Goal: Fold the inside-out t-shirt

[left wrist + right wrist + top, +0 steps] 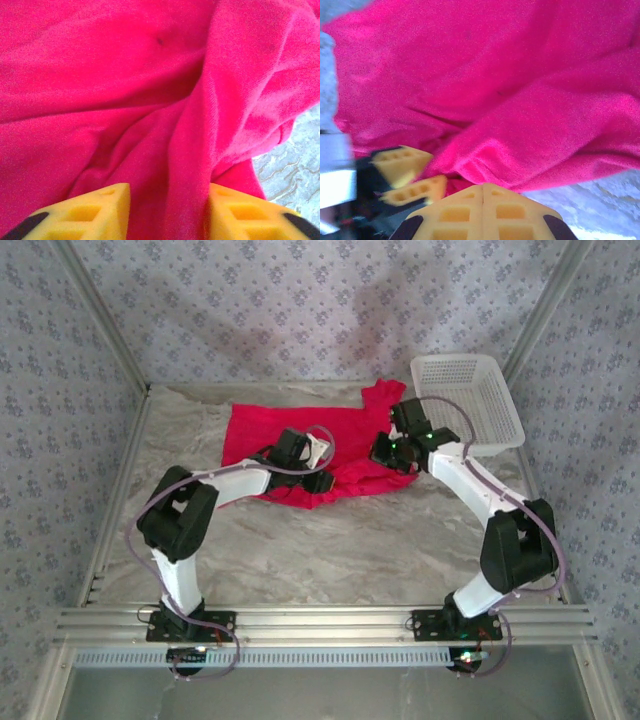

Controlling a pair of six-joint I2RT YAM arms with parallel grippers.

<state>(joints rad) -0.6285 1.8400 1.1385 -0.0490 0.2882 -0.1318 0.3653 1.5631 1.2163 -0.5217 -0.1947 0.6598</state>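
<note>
Left claw (167, 195) stands apart, astride a ridge of the bright red, crumpled cloth t-shirt (125, 85) heaped beneath both claws on the grey marbled tabletop (295, 170). Right claw (483, 189) is pressed together at a fold; grip unconfirmed. Advise: take the edges, draw outward, flatten first.

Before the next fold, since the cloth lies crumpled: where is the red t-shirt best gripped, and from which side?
Probably the t-shirt's raised ridge between the left pincer's open fingers, near the edge by the table. Come down from above: the ridge stands proud and narrow enough to pinch, while the cloth beside it lies flatter.
</note>
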